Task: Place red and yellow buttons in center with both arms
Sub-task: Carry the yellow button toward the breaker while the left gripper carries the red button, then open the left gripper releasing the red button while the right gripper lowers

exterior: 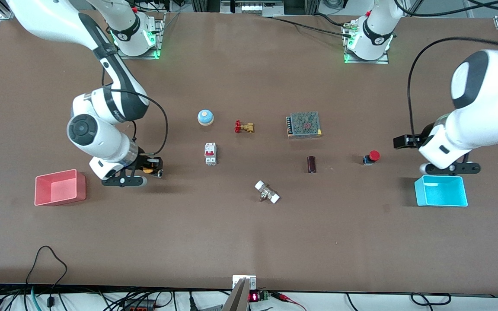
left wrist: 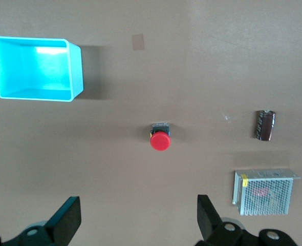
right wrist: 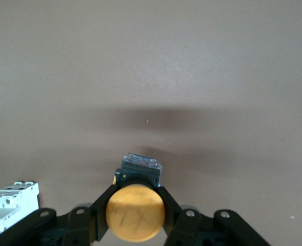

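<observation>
The yellow button (exterior: 147, 170) is clamped in my right gripper (exterior: 153, 167), low over the brown table (exterior: 249, 242) between the pink bin and the white breaker. In the right wrist view the fingers (right wrist: 104, 202) press both sides of its dark body under the orange-yellow cap (right wrist: 135, 214). The red button (exterior: 372, 157) stands on the table between a dark cylinder and the cyan bin. My left gripper (exterior: 400, 141) is open and empty, over the table just toward the left arm's end from it. The left wrist view shows the red button (left wrist: 160, 138) ahead of the open gripper (left wrist: 138, 210).
A pink bin (exterior: 59, 187) sits at the right arm's end, a cyan bin (exterior: 441, 191) at the left arm's end. Mid-table lie a pale blue bell (exterior: 205, 116), brass valve (exterior: 244, 127), mesh power supply (exterior: 304, 124), white breaker (exterior: 210, 153), dark cylinder (exterior: 311, 164) and white-ended fitting (exterior: 267, 192).
</observation>
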Tool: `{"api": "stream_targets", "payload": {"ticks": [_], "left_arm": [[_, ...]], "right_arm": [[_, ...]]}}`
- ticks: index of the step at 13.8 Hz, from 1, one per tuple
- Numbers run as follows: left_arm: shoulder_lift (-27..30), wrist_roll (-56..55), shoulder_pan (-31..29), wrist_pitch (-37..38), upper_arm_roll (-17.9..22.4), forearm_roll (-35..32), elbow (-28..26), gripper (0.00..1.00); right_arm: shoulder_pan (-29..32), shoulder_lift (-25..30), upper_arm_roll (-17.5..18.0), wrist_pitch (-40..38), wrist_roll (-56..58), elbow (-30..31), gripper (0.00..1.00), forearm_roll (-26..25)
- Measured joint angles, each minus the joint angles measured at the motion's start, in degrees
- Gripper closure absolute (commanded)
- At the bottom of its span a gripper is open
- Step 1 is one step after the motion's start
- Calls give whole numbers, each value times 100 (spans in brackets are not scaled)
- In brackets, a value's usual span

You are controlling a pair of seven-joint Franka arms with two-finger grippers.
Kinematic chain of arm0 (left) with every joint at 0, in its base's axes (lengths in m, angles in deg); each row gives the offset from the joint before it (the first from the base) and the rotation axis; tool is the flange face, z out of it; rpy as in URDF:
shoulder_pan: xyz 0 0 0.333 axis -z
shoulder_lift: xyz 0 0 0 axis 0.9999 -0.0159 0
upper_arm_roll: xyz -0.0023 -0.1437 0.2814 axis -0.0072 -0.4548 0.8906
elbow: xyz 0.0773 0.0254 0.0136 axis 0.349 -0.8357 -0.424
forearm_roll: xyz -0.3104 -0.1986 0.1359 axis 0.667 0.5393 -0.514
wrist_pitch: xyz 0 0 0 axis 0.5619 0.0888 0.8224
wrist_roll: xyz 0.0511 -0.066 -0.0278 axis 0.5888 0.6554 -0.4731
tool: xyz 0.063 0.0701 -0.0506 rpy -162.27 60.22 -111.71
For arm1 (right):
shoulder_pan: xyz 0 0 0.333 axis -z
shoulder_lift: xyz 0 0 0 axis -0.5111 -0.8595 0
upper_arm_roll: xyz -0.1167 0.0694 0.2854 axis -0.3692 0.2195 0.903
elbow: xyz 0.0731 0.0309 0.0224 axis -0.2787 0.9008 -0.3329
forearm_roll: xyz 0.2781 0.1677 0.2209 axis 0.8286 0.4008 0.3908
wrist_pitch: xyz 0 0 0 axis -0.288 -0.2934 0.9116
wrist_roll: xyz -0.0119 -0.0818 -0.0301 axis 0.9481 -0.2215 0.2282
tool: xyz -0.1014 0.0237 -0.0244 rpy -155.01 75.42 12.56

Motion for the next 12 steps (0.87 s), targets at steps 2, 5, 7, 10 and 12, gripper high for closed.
{"api": "stream_targets", "payload": {"ticks": [2, 5, 7, 10, 12], "left_arm": [[29, 206, -6, 180, 0, 0, 150, 0], [187, 579, -8, 234, 0, 0, 203, 0], [273, 831, -31, 241, 5, 0, 206, 0], [377, 993, -50, 222, 27, 0, 220, 0], [505, 1005, 96, 65, 189, 7, 189, 0]], "right_arm": [[-8, -84, -1, 127, -5, 84, 65, -17], [-10, -180, -3, 224, -7, 132, 65, -139], [-34, -245, -3, 316, -7, 167, 65, -259], [-61, -357, -3, 372, -8, 177, 65, -567], [-65, -389, -3, 386, -8, 176, 65, -625]]}}
